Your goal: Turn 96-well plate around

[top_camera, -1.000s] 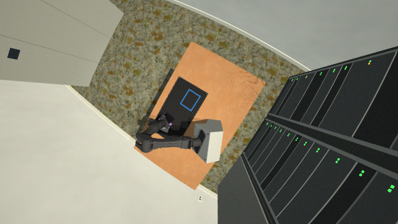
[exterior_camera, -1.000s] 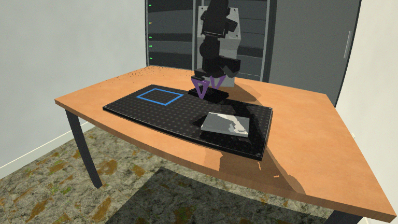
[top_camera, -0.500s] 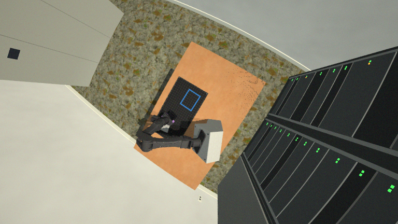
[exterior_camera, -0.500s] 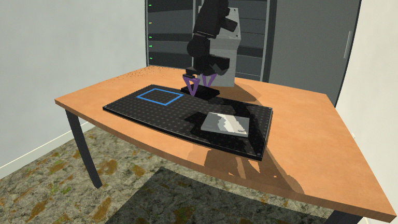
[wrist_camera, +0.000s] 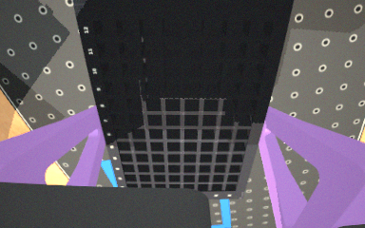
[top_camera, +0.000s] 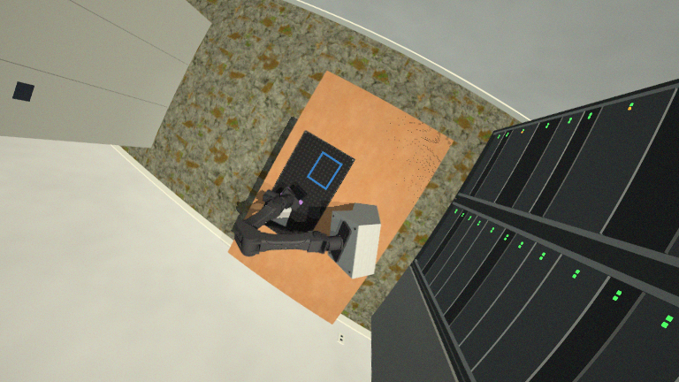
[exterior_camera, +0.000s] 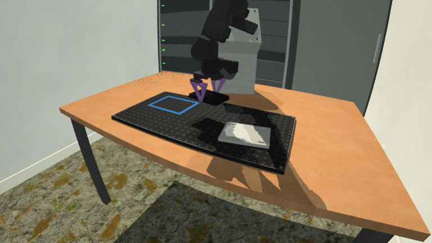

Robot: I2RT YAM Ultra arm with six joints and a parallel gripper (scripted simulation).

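My gripper (exterior_camera: 208, 91), with purple fingers, is shut on the black 96-well plate (exterior_camera: 208, 97) and holds it a little above the black deck, between the nest and the taped spot. In the wrist view the plate (wrist_camera: 182, 119) fills the space between the two fingers, its well grid and row marks visible. The plate nest N1 (exterior_camera: 244, 134) is a light grey pad at the deck's near right and stands empty. The bench spot B1 (exterior_camera: 173, 104) is a blue taped outline at the deck's left, also seen from above (top_camera: 324, 170). I cannot make out the cut corner.
The black perforated deck (exterior_camera: 203, 125) lies on an orange table (exterior_camera: 318, 138). The arm's grey base block (exterior_camera: 243, 65) stands behind the deck. Dark server racks (exterior_camera: 178, 20) rise behind the table.
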